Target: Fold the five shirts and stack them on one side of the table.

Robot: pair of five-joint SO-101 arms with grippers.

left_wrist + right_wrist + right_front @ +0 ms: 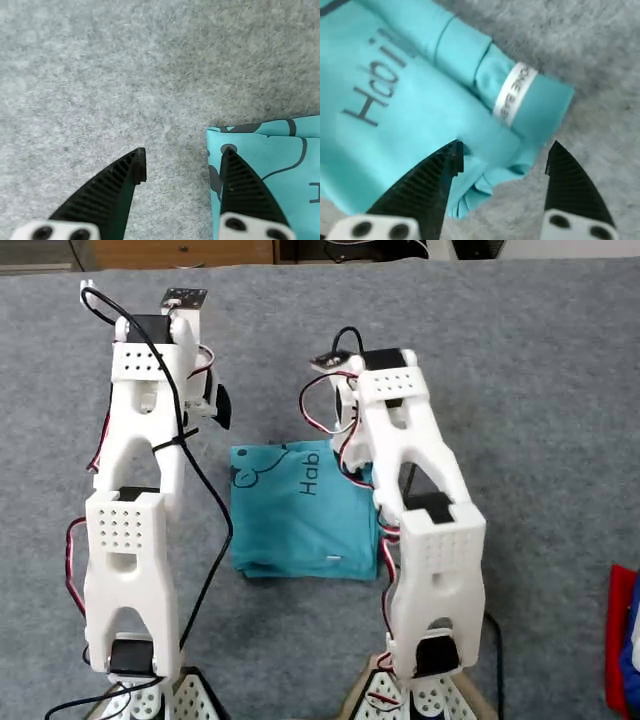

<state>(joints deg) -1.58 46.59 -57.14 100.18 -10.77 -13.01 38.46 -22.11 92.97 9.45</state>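
While the shirt (300,515) lies folded, both claws gape empty. The left claw (184,155) straddles its corner; the right claw (506,147), its labelled edge.

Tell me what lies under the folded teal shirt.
The teal shirt lies flat on the grey table cover, which shows beside its edges. Whatever is directly beneath is covered by the folded fabric; no other garment pokes out where its edges show.
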